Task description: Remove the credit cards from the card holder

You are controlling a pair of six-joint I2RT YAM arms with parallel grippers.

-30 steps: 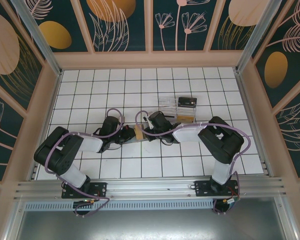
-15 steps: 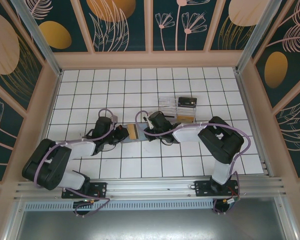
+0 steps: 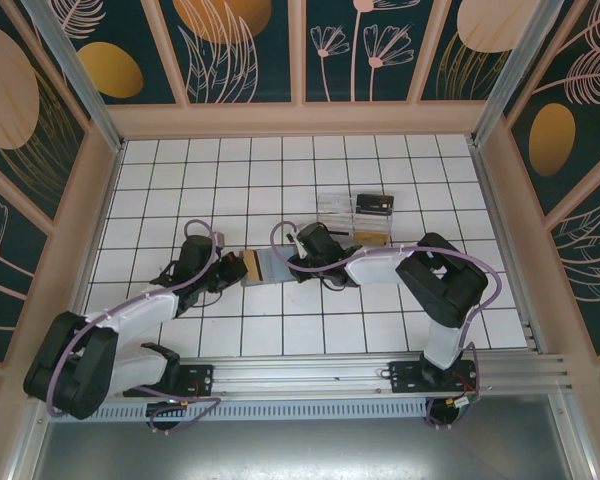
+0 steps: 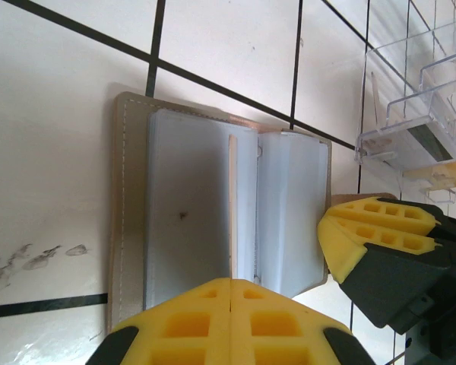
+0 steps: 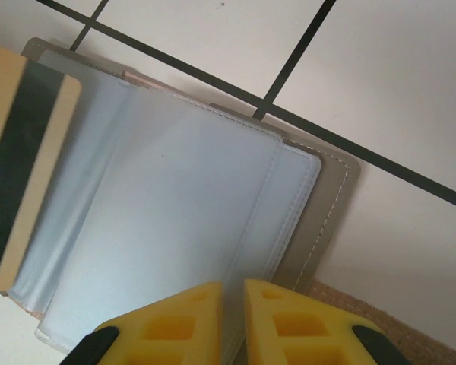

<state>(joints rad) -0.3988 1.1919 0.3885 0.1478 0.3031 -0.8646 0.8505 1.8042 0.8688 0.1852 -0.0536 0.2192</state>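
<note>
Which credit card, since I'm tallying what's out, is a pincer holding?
The tan-gold card with the dark stripe, pinched by the left pincer over the card holder; the black card and the other tan-gold card rest at the clear tray.

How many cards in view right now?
3. One gold card is pinched in the left gripper over the open holder. A black card and a second gold card sit in the clear tray. The holder's sleeves may hide more.

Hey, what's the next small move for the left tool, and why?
Probably draw the left tool a little leftward, away from the card holder: it is shut on the tan-gold card, whose end overlaps the holder's sleeve, while the right tool pins the holder's edge.
</note>
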